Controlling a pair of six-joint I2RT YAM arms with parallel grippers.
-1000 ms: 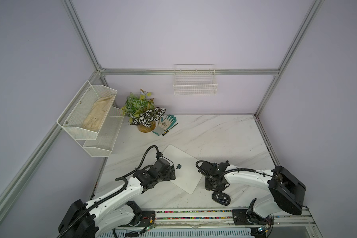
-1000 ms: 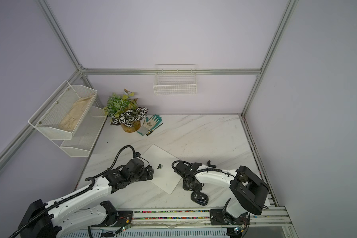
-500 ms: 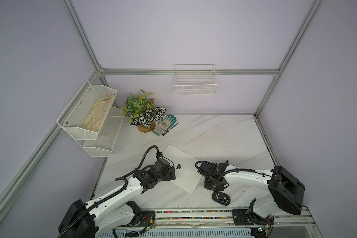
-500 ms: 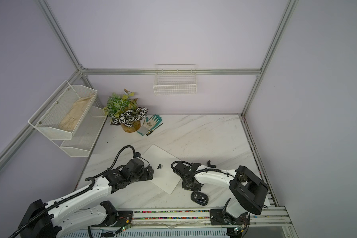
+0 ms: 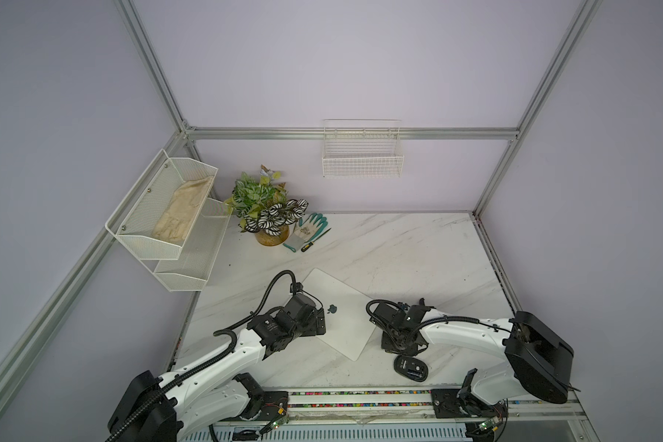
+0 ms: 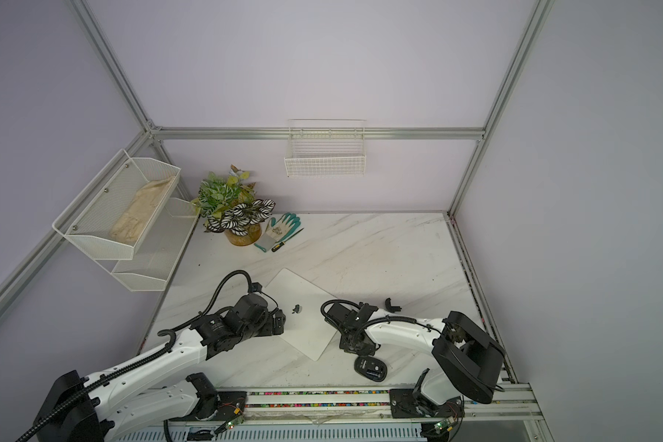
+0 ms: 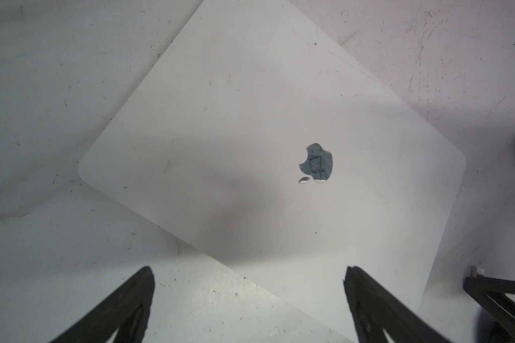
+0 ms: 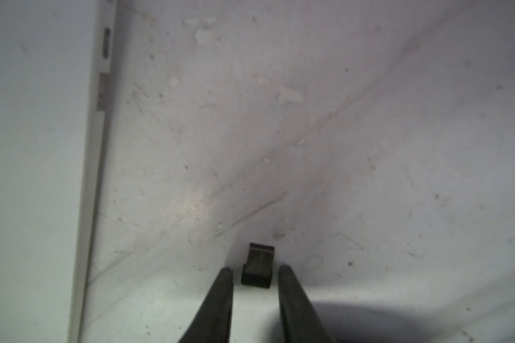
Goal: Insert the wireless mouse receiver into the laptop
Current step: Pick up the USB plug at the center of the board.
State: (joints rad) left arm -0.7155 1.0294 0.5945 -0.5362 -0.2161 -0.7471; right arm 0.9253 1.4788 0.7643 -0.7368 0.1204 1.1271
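Observation:
The wireless mouse receiver (image 8: 257, 265), a tiny black stub, lies flat on the marble just off the laptop's right edge. My right gripper (image 8: 254, 270) is down over it, narrowly open, one fingertip on each side with a thin gap to each. Both top views hide the receiver under this gripper (image 5: 399, 344). The laptop (image 5: 341, 317) lies shut, a white slab with a dark apple logo (image 7: 317, 163). Its side edge with a port slot (image 8: 105, 44) shows in the right wrist view. My left gripper (image 7: 248, 270) hovers wide open and empty over the laptop's left edge.
A black mouse (image 5: 410, 368) lies near the front edge, close to my right gripper. A curved black cover piece (image 6: 392, 305) sits behind the right arm. A potted plant (image 5: 265, 214) and a glove (image 5: 311, 227) are at the back left. A wire rack (image 5: 169, 222) hangs on the left wall.
The right gripper's jaws have narrowed around the receiver. The right arm has shifted slightly to the right in the top views; the left arm has not visibly moved.

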